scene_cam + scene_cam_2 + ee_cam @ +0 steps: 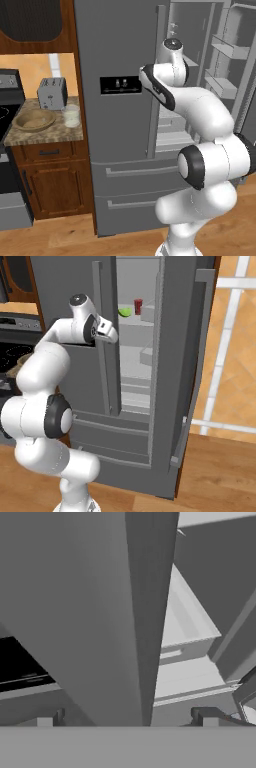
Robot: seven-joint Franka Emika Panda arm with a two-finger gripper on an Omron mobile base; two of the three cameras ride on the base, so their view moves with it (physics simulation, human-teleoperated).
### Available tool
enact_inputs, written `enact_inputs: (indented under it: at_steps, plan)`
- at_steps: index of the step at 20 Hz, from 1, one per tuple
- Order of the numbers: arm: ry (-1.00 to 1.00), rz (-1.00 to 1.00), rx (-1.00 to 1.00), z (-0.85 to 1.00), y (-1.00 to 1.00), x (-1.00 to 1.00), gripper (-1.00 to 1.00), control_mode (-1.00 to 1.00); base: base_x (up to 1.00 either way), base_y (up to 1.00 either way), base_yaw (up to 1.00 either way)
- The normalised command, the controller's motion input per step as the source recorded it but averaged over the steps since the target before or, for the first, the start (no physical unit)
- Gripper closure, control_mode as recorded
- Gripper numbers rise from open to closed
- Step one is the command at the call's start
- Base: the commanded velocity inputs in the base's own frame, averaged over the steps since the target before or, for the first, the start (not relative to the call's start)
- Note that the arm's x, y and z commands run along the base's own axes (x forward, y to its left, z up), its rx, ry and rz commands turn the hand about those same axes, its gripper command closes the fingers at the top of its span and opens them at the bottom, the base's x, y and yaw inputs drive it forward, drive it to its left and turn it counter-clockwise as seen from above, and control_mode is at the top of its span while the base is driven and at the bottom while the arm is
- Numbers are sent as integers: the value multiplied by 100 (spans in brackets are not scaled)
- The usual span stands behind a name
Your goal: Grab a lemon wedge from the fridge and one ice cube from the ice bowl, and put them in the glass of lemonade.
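The fridge [120, 130] stands with its right door [187, 371] swung wide open and its left door shut, the black dispenser panel [120, 85] on that closed door. The end effector [111, 332] hangs empty in front of the opening, just beside the inner edge of the closed door, with its jaws spread wide; in the hand view its two dark tips [50, 717] sit far apart, looking along the door's edge at the pale shelves inside.

On an upper shelf inside the fridge lies the lemon wedge [125, 311], a small yellow-green piece, with a small red container [138, 306] just beside it to the right. The end effector is near that shelf but apart from both.

Left of the fridge, on the speckled tabletop [50, 132], the wide tan ice bowl [35, 120] sits next to the glass of lemonade [71, 115], with a grey toaster [52, 93] behind them. The bowl's contents are too small to make out, so the ice cube may be in there, though I cannot tell.
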Motion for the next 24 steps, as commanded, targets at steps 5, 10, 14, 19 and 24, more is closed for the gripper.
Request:
enact_inputs:
  at_steps: [5, 10, 14, 19, 24]
  plan:
    - [-5, 0, 0, -13, 5, 38, -100, -100, 0, 0, 0]
    - [-14, 1, 0, -38, 7, 39, -100, -100, 0, 0, 0]
    - [-24, 3, 0, -40, 13, 28, -100, -100, 0, 0, 0]
    - [-6, 2, 0, -8, 10, 30, 100, -100, 0, 0, 0]
    - [0, 0, 0, 0, 15, 26, 100, -100, 0, 0, 0]
